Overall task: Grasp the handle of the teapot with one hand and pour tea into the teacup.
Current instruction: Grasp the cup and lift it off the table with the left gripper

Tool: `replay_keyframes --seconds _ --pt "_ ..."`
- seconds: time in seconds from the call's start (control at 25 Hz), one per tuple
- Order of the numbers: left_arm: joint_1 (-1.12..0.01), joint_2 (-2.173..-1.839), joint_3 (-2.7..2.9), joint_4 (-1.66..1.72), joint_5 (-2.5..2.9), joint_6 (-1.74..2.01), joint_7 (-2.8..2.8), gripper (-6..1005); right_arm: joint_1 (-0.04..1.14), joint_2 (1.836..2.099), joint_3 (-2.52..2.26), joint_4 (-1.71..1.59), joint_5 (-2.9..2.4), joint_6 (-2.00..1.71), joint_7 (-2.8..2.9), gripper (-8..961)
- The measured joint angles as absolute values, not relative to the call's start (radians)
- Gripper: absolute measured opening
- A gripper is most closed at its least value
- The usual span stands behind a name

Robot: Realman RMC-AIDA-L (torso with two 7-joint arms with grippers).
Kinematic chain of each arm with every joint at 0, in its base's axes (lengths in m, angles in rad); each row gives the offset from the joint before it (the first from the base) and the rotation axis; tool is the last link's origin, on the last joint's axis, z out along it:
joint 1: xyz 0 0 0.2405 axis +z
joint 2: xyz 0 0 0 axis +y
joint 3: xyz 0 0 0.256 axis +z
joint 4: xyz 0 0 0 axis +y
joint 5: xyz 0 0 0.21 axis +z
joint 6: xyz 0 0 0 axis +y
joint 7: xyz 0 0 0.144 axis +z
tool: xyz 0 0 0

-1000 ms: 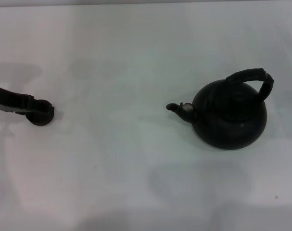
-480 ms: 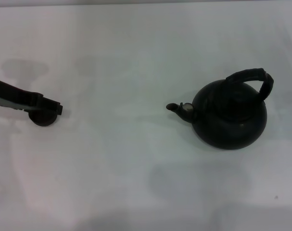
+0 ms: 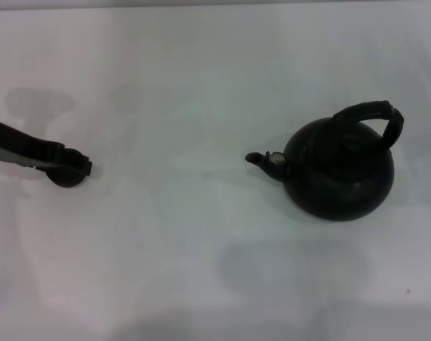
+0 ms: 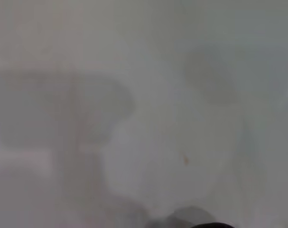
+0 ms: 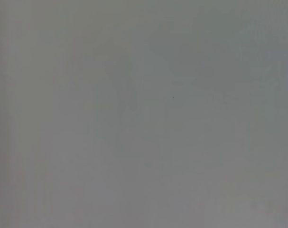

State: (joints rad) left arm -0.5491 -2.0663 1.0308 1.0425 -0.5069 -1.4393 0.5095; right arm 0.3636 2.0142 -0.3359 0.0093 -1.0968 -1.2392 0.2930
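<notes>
The large black teapot (image 3: 339, 174) stands on the white table at the right, its short spout (image 3: 261, 159) pointing left. Its ribbed black arched handle (image 3: 375, 114) rises over the top, and nothing holds it. The tiny dark teacup (image 3: 62, 177) sits at the far left. My left gripper (image 3: 79, 166) reaches in from the left edge and lies over the cup's top, hiding part of it. I cannot tell whether it touches the cup. A dark sliver (image 4: 208, 225) at the edge of the left wrist view may be the cup. My right gripper is out of view.
The white table (image 3: 201, 234) stretches between the cup and the teapot, with only soft shadows on it. The right wrist view shows just bare table surface (image 5: 144, 114).
My left gripper has moved to the right across the teacup and now lies over it. The teapot has not moved.
</notes>
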Motion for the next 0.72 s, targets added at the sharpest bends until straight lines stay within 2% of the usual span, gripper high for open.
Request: replay_keyframes --seconds 0.24,0.36,0.72 --pt "-0.549 -2.066 1.031 1.042 -0.505 -1.444 0.507 859 0.362 2.014 -0.336 0.009 -1.097 -1.242 0.293 871" --pt "-0.549 -2.066 1.031 1.042 -0.505 -1.444 0.507 749 0.362 2.014 -0.336 0.009 -1.097 -1.243 0.293 871" --pt "-0.556 -2.066 1.031 1.051 -0.503 -1.453 0.504 713 0.36 2.014 -0.342 0.011 -1.097 -1.243 0.293 871"
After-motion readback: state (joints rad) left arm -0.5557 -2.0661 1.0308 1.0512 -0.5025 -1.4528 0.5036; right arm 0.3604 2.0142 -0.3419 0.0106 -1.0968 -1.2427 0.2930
